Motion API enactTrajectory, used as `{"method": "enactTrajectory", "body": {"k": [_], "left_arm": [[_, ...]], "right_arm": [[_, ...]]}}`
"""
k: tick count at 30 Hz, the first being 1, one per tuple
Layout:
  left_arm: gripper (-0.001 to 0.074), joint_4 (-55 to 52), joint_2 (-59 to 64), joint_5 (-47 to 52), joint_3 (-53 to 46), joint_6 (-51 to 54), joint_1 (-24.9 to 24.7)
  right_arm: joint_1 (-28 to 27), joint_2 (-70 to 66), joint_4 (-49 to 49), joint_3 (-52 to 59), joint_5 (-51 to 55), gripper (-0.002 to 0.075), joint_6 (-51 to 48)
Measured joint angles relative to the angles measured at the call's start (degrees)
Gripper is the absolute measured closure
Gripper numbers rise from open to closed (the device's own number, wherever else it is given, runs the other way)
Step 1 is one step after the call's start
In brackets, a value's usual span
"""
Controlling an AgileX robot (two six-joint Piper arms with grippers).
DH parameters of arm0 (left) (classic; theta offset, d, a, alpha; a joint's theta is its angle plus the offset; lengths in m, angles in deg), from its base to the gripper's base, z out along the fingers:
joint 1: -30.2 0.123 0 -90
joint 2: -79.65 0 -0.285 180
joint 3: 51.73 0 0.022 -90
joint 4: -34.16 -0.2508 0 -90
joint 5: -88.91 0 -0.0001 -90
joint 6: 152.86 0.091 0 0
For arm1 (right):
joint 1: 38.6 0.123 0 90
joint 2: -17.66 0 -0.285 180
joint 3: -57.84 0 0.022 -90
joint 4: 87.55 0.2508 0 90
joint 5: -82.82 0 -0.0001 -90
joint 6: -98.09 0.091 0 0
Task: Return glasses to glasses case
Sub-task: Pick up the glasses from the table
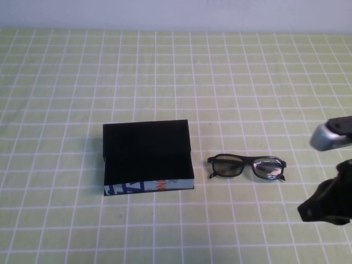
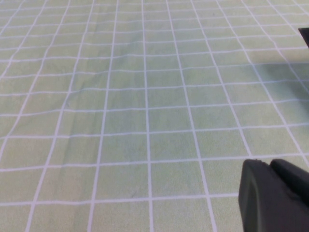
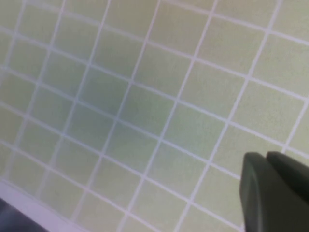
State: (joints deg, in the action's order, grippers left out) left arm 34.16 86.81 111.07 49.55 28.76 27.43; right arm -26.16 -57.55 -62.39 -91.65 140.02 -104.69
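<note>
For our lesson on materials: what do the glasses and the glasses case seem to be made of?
Glasses: probably plastic, with a thick, smooth black frame and clear, faintly tinted lenses.
Glasses case: perhaps card or cloth-covered board, with a flat matte black top and a printed pale-blue front edge.

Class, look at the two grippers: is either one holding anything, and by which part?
Nothing is held. The right gripper is shut and empty, right of the glasses; the left gripper holds nothing.
</note>
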Motion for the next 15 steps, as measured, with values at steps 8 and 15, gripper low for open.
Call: {"method": "enactTrajectory", "body": {"k": [8, 15], "left_arm": [[0.0737, 0.0, 0.0, 0.0, 0.0, 0.0, 0.0], [0.0737, 0.0, 0.0, 0.0, 0.0, 0.0, 0.0]], "right_arm": [[17.3, -16.0, -15.5, -15.0, 0.7, 0.0737, -4.8], [19.2, -28.9, -22.2, -29.2, 5.3, 0.0737, -21.0]]}}
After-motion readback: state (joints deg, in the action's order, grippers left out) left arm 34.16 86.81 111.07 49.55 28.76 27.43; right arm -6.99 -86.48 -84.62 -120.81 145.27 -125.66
